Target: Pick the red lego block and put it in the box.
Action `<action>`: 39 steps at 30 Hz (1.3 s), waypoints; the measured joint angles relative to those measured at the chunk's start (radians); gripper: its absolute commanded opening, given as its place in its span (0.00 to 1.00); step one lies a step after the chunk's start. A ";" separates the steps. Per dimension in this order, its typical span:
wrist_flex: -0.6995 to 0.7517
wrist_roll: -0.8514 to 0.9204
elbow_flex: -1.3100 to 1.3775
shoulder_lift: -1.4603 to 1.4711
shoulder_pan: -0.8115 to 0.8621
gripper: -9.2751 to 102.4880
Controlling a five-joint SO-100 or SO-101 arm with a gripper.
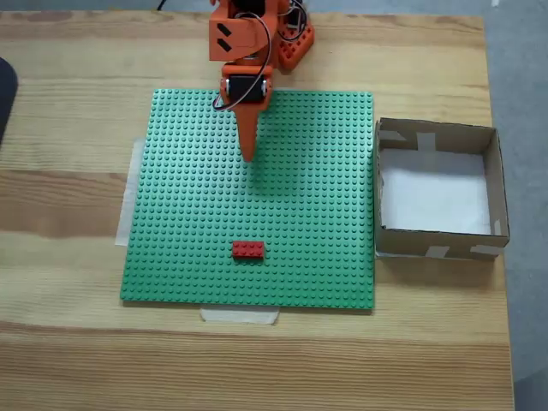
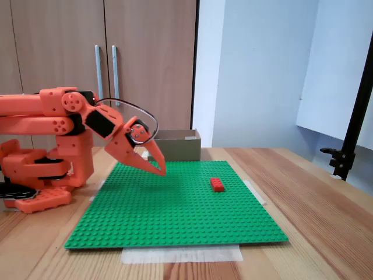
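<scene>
gripper (image 1: 248, 156): closed, empty — above baseplate (image 1: 325, 214)
red lego block (image 1: 248, 250): 6 o'clock of gripper
box (image 1: 497, 184): 3 o'clock — off baseplate

1 red lego block (image 1: 248, 250), 1 box (image 1: 437, 137), 1 green baseplate (image 1: 325, 171), 1 arm (image 1: 244, 43).

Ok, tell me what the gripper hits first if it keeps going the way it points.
Most likely the green baseplate. In the side fixed view the gripper angles down at it, tips just above the studs. The red block lies further along that line, so it would come second.
</scene>
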State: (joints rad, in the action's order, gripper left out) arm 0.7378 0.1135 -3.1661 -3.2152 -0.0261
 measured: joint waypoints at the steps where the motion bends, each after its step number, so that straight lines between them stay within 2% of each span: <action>1: 0.000 0.000 0.000 0.000 0.000 0.08; 14: -0.003 -0.006 0.017 0.018 0.000 0.08; 39: 0.044 -0.061 0.528 0.538 0.009 0.08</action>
State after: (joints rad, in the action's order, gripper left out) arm 0.7823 0.0522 -2.6384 -2.6768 -0.0169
